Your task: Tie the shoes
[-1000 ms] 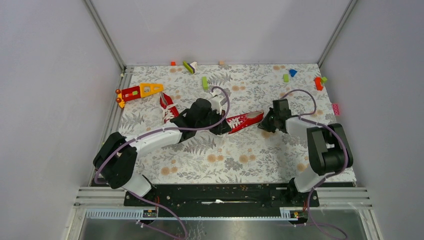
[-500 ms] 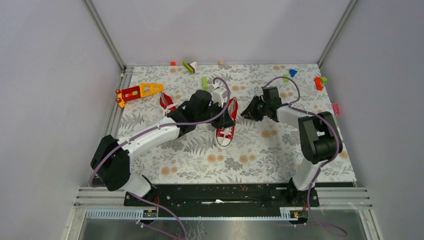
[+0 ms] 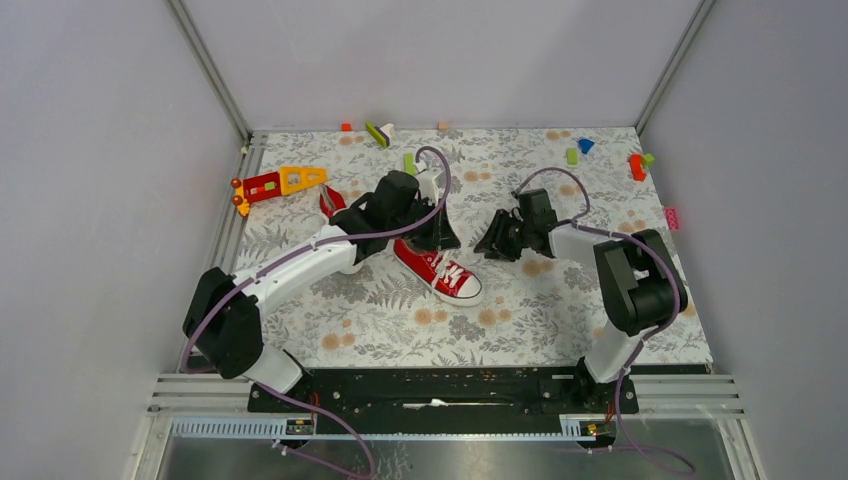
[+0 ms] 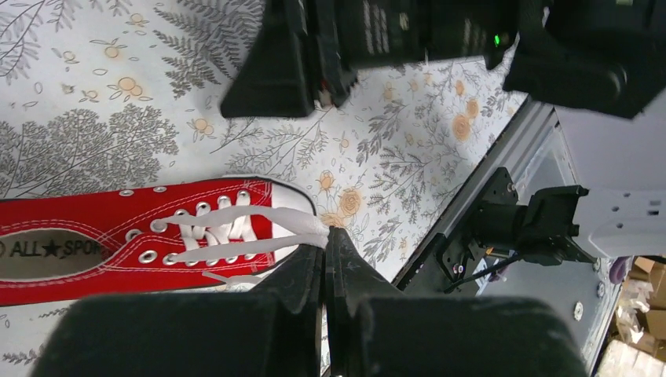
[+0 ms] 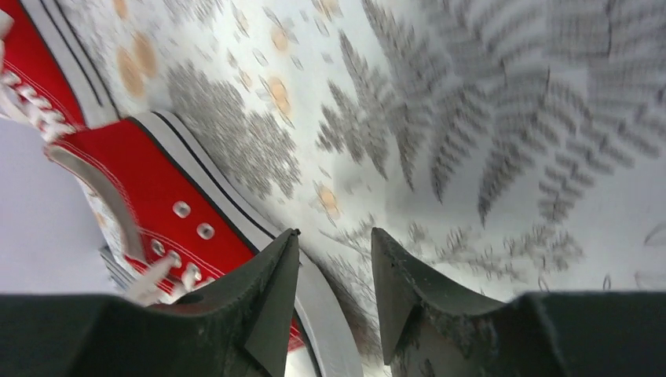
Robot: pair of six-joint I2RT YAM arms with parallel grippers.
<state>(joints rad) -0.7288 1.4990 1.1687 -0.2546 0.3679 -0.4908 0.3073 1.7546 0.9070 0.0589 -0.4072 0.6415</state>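
One red sneaker [image 3: 437, 270] lies mid-table, its white toe cap pointing to the near right. My left gripper [image 3: 443, 238] is at the shoe's far side. In the left wrist view it [image 4: 324, 233] is shut on the white laces [image 4: 236, 228], pulled taut from the eyelets of the shoe [image 4: 94, 228]. My right gripper [image 3: 490, 243] is just right of the shoe, open and empty. In its wrist view [image 5: 334, 243] the shoe's side [image 5: 173, 200] lies at its left finger. The second sneaker [image 3: 332, 203] is mostly hidden behind the left arm.
A red-and-yellow toy piece [image 3: 278, 183] lies at the far left. Small blocks are scattered along the back: green [image 3: 409, 165], blue [image 3: 585, 145], red [image 3: 637, 167]. A pink block [image 3: 671, 217] sits at the right edge. Walls close in three sides.
The shoe has swung round from pointing near to pointing near-right, drawn by the laces in my left gripper. My right gripper has moved left, closer to the shoe.
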